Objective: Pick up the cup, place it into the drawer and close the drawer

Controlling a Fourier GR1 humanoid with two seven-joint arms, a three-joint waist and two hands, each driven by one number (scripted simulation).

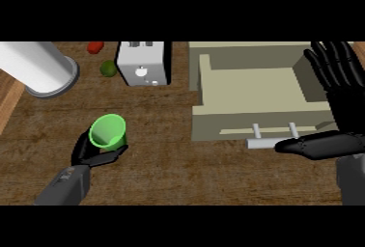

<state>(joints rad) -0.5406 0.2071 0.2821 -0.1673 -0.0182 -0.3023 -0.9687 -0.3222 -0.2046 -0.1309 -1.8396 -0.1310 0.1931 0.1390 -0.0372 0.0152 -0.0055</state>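
Note:
A translucent green cup (108,130) is tilted over the wooden counter at the left. My left hand (93,157) comes up from below it, fingers and thumb curled round its lower part. The beige drawer (214,123) stands pulled open at the centre right, its inside bare, with a pale bar handle (265,142) on its front. My right hand (345,112) rests open at the right edge, fingers pointing up beside the drawer's right wall and thumb stretched left near the handle.
A silver toaster (145,62) stands at the back, left of the drawer. A large white cylinder (35,67) stands at the far left. A green fruit (107,68) and a red one (95,47) sit between them.

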